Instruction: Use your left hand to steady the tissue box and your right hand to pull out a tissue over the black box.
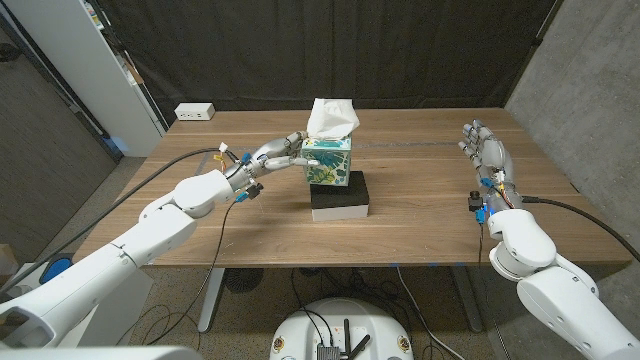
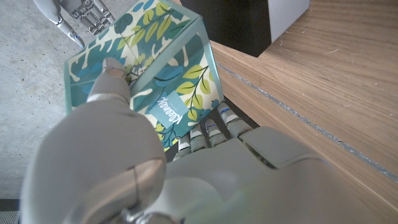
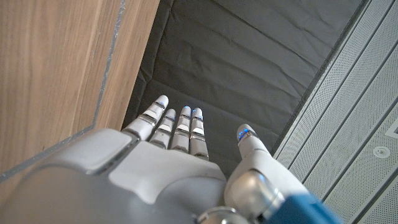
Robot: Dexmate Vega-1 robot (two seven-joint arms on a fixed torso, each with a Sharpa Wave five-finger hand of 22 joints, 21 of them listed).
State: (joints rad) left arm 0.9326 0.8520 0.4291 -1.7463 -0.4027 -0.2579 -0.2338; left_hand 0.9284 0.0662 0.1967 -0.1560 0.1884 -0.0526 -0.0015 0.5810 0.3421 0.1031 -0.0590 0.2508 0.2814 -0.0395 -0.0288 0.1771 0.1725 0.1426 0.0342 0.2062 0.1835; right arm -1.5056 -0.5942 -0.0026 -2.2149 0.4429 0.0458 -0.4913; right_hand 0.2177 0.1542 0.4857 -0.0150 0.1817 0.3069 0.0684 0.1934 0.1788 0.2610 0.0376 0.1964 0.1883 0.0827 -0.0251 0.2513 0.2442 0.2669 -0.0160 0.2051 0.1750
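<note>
A leaf-patterned teal tissue box [image 1: 328,162] is held up above a black box [image 1: 339,195] at the table's middle, with a white tissue [image 1: 331,119] sticking up from its top. My left hand [image 1: 274,154] grips the box's left side; in the left wrist view its fingers [image 2: 112,84] wrap the patterned box [image 2: 168,74]. Far to the right my right hand [image 1: 487,153] stands upright, fingers straight and apart, holding nothing. It also shows beyond the box in the left wrist view, right hand [image 2: 78,15]. My right hand [image 3: 180,162] has straight fingers in its own wrist view.
The wooden table [image 1: 420,220] spreads around the black box. A white power strip [image 1: 195,112] lies at the table's far left corner. A white cabinet [image 1: 100,70] stands at the left, a dark curtain hangs behind, and a grey wall rises at the right.
</note>
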